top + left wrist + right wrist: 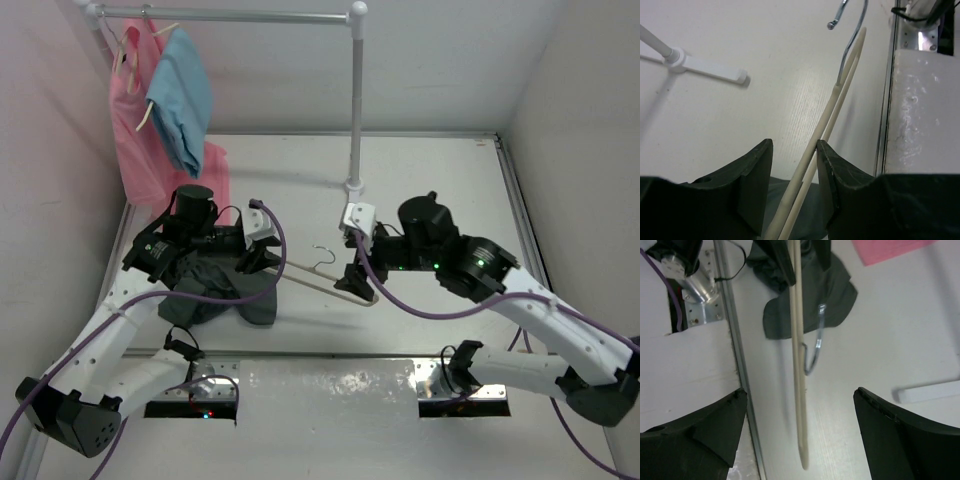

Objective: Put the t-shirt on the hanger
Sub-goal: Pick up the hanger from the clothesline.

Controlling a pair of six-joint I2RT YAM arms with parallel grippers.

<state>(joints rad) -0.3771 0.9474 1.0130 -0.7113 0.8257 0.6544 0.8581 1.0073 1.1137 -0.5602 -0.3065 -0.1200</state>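
The dark t-shirt lies crumpled on the table under my left wrist; it also shows in the left wrist view and the right wrist view. The pale beige hanger runs from my left gripper rightwards, tilted on edge, its hook pointing back. In the left wrist view the hanger passes slantwise between the narrowed jaws of my left gripper and touches both. My right gripper is wide open over the hanger's free end, not touching it.
A grey pipe rail on a post stands at the back, with a pink garment and a light blue garment hung at its left end. The post's white foot is near. A shiny panel lines the front edge.
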